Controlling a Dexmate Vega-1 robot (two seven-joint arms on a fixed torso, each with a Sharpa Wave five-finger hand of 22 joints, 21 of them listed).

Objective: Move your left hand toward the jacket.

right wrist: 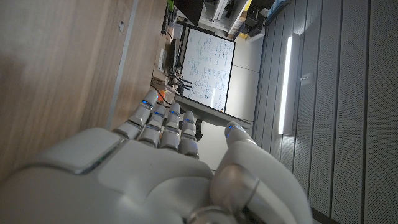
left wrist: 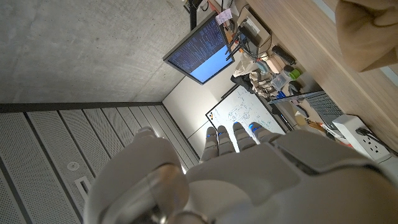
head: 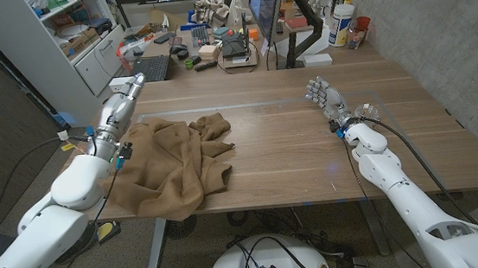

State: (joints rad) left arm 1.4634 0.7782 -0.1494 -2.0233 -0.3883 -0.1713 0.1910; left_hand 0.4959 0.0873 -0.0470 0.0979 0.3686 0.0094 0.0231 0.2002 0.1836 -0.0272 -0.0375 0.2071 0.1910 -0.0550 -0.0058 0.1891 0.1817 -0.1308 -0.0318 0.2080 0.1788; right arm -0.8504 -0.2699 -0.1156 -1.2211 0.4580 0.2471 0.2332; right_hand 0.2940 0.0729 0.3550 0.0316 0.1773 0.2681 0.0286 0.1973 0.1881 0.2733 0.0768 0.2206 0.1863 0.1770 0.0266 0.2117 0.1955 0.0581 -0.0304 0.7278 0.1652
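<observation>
A crumpled tan jacket [head: 175,161] lies on the wooden table [head: 309,145] at its left front, part of it hanging over the near edge. My left hand [head: 121,103] is raised at the table's left edge, just beyond the jacket's far left corner, fingers straight and pointing away, holding nothing. In the left wrist view the left hand [left wrist: 230,174] has its fingers extended together, with a bit of the jacket [left wrist: 367,31] at the corner. My right hand [head: 326,97] stands at the right side of the table, fingers apart and empty; the right hand [right wrist: 155,168] is over bare wood.
A cluttered desk [head: 213,41] with a keyboard [head: 148,69], monitor [head: 266,6] and bottles [head: 342,21] stands behind the table. White shelving [head: 74,35] stands at the back left. A concrete wall [head: 438,30] runs along the right.
</observation>
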